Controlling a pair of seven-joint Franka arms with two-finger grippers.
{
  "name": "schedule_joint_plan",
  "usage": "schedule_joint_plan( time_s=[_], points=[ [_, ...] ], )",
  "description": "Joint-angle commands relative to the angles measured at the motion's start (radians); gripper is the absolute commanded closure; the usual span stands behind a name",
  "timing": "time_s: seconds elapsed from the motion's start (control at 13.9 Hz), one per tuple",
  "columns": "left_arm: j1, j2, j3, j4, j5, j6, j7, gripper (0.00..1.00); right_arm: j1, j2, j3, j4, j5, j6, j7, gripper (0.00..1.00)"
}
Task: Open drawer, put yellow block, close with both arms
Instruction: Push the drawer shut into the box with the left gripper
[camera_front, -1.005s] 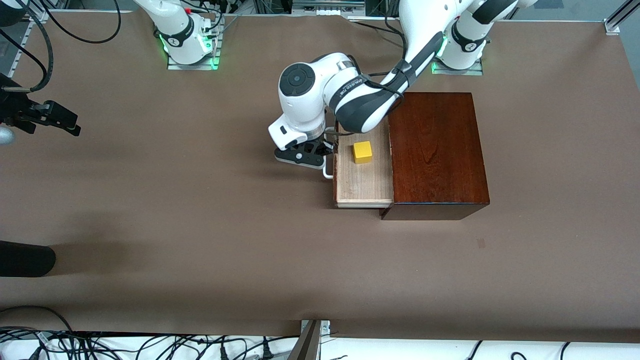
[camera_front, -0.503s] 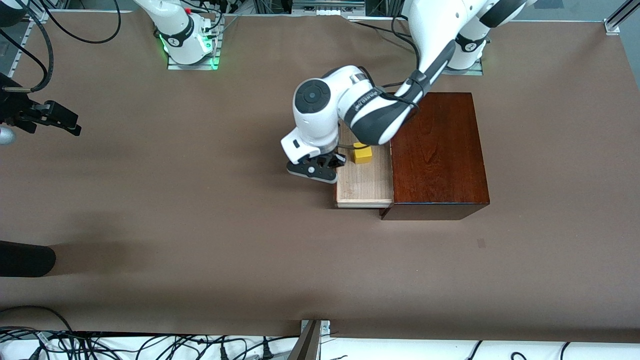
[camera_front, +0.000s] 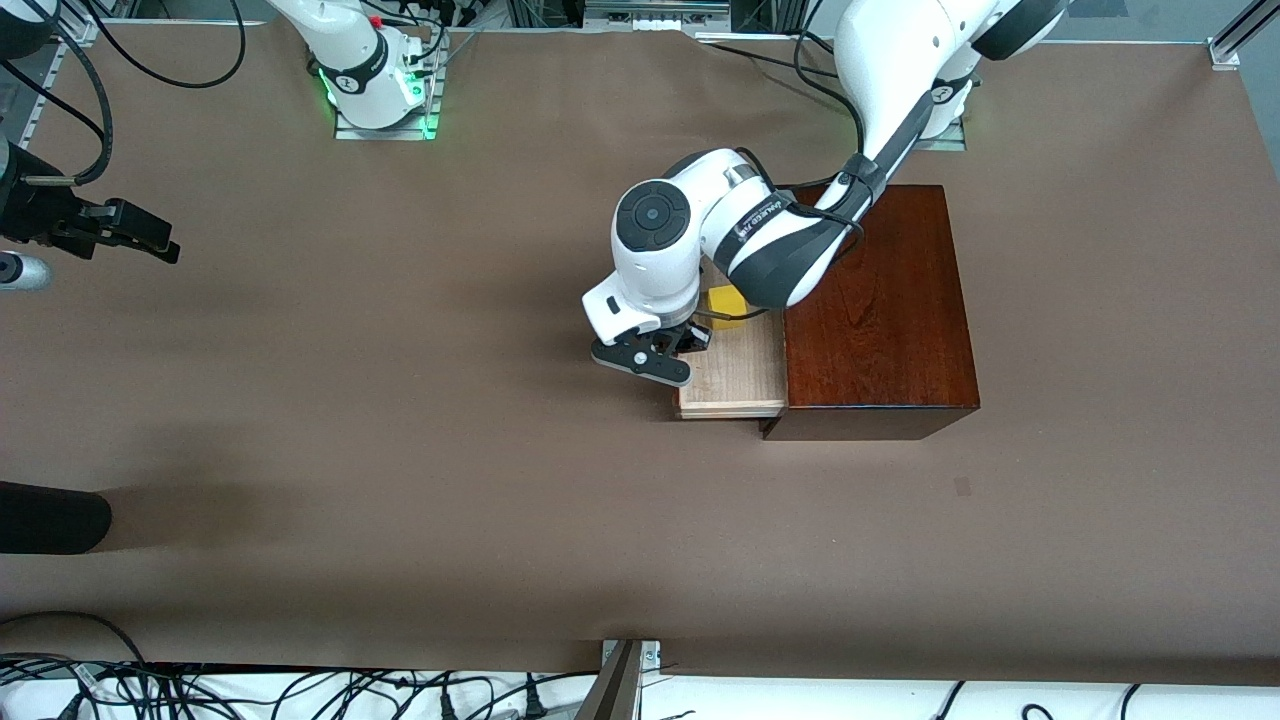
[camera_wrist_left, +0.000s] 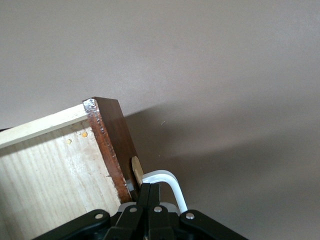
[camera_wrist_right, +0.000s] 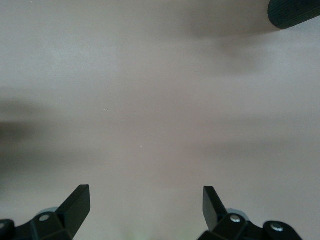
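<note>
The drawer (camera_front: 735, 385) stands partly out of the dark wooden box (camera_front: 880, 310). In its pale tray lies the yellow block (camera_front: 727, 303), half hidden under the left arm's wrist. My left gripper (camera_front: 672, 352) is shut, with nothing between its fingers. Its tips rest against the drawer's dark front (camera_wrist_left: 112, 145), beside the white handle (camera_wrist_left: 170, 182), as the left wrist view shows around the left gripper (camera_wrist_left: 150, 187). My right gripper (camera_front: 150, 240) hangs open over bare table at the right arm's end, and the right wrist view shows nothing inside the right gripper (camera_wrist_right: 146, 192).
A black cylinder (camera_front: 50, 517) pokes in over the table's edge at the right arm's end, nearer the front camera; it also shows as the black cylinder (camera_wrist_right: 295, 12) in the right wrist view. Cables (camera_front: 250, 690) and a metal bracket (camera_front: 625, 680) line the near edge.
The left gripper has moved toward the box with the drawer front, and the drawer has slid partway in. The arm now covers part of the yellow block. The right gripper shifted slightly.
</note>
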Motion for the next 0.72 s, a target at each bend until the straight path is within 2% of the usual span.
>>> schedule_joint_plan(
  time_s=[0.0,0.36,0.65],
  points=[
    [0.049,-0.021,-0.002,0.012,0.027,-0.068,0.121,1.0,-0.001,0.007,-0.002,0.021,0.017,-0.017,0.013,0.0],
    [0.095,-0.067,-0.01,0.009,0.012,-0.169,0.23,1.0,-0.001,0.008,-0.002,0.022,0.017,-0.008,0.013,0.0],
    [0.121,-0.078,-0.01,-0.004,0.012,-0.186,0.288,1.0,-0.001,0.007,-0.002,0.022,0.017,-0.008,0.013,0.0]
  ],
)
